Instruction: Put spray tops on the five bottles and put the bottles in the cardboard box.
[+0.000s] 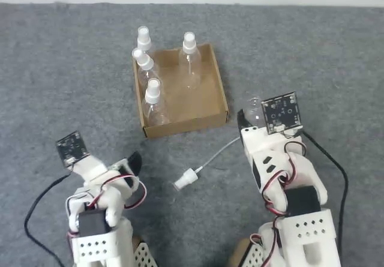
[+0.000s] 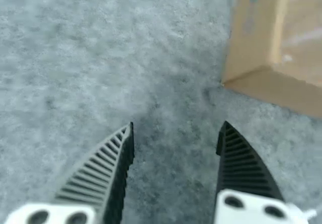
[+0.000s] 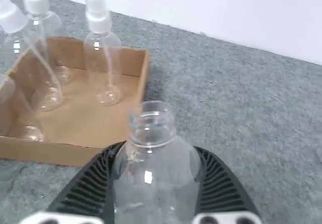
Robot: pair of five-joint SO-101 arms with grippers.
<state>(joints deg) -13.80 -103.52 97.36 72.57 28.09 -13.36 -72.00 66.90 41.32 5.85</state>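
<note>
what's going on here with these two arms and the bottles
Two arms are capping bottles and boxing them. Four capped bottles stand in the box. The right gripper holds the last bottle, uncapped, upright beside the box. Its spray top lies on the carpet between the arms. The left gripper is open and empty over the carpet near a box corner.

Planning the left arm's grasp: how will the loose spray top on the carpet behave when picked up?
The spray top looks small and plastic, so probably light. Its thin tube curves along the carpet, so it likely flexes and dangles. Lying sideways, the head may roll if nudged.
</note>
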